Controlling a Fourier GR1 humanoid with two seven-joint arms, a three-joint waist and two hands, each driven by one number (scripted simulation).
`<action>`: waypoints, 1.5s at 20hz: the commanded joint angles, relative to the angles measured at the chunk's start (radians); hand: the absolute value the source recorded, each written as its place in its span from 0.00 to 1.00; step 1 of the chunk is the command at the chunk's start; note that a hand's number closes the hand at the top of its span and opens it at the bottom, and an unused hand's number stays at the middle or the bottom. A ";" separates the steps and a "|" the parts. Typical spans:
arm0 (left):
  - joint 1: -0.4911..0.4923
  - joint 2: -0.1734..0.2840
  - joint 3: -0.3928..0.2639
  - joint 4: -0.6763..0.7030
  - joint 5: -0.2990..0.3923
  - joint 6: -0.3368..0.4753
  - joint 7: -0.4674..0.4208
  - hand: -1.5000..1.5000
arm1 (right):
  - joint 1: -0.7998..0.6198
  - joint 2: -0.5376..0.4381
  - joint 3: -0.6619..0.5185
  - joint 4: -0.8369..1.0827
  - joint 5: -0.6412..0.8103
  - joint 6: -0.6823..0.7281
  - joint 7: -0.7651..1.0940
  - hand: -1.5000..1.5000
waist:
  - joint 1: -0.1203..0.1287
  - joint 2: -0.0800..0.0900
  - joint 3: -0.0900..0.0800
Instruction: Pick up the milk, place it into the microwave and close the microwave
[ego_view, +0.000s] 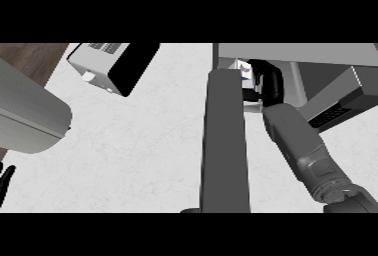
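Microwave door (225, 145): open, edge-on, walling the cavity's left. Right hand (266, 82) fills the opening. Toaster (111, 65) upper left; bare counter (133, 150) between them.

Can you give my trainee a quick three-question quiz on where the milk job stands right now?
1. True or false: the microwave door is closed.
2. Which hand reaches into the microwave at the milk carton? A) left B) right
3. What lies on the counter at the upper left?

Key:
1. False; it stands open, edge-on toward the view.
2. B; the right hand is inside, against the carton, which it partly hides.
3. A white and black box-shaped appliance. Only the left hand fingers show at the left edge.
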 joint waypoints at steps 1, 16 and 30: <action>-0.019 0.010 0.005 0.012 -0.008 -0.008 -0.016 0.00 | -0.031 -0.005 0.017 0.051 0.042 -0.149 0.008 1.00 | 0.012 0.005 0.000; -0.074 0.013 -0.025 0.075 -0.028 -0.024 -0.015 0.00 | -0.021 -0.091 -0.049 0.089 0.011 -0.192 0.046 1.00 | 0.041 0.028 0.003; -0.135 0.033 -0.019 0.130 -0.046 -0.008 -0.001 0.00 | -0.001 -0.125 -0.003 0.136 0.071 -0.201 0.074 0.00 | 0.063 0.041 0.004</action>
